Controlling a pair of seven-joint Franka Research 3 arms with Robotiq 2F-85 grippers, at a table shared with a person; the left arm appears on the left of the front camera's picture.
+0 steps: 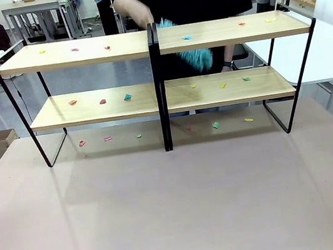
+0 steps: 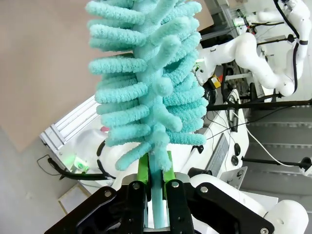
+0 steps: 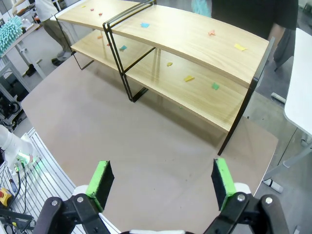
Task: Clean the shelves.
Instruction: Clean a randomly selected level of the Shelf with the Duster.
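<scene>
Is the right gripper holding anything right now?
No, the right gripper is open, its green pads standing wide apart with just the beige tabletop behind the gap.

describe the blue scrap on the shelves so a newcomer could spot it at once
Find the shelves, the wide two-tier wooden rack at the far side of the table. On the top board of its right unit, beside the black middle posts, lies the blue paper scrap. The other scraps on that board are red and yellow, farther right.
</scene>
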